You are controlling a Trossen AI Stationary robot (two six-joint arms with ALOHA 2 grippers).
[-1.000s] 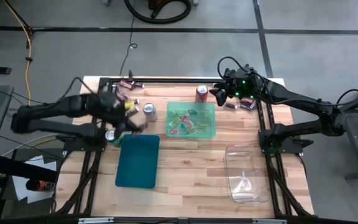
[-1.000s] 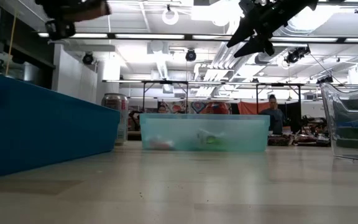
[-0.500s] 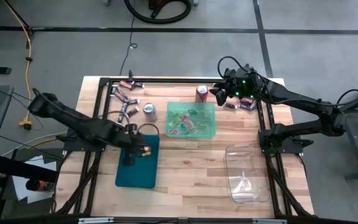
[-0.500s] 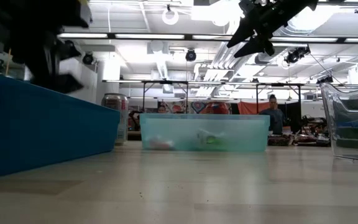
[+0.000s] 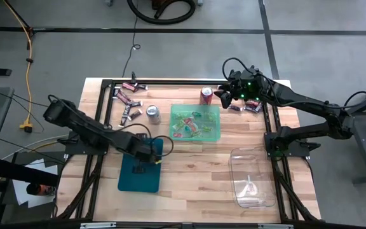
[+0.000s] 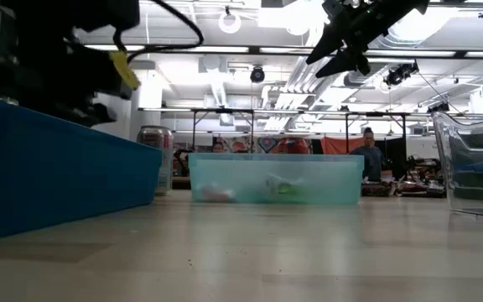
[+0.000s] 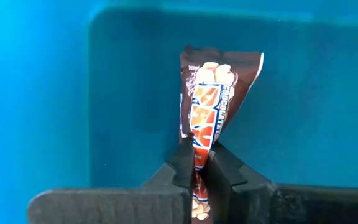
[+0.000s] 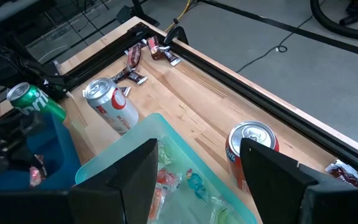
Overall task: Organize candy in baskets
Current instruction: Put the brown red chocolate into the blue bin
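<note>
Brown candy bar [image 7: 211, 93] pinched in left claw [image 7: 202, 163], over teal basket [image 7: 42, 93].

Two dark, near-black jointed arms of slim tubular links with bulkier joints, each on a black frame base. Looping black cables and small green lights at the right arm's wrist [image 5: 245, 84]; a black cable arcing over the left arm's wrist [image 5: 138, 145]. Matte black, blocky, flat-faced fingers [image 7: 182, 163].
</note>
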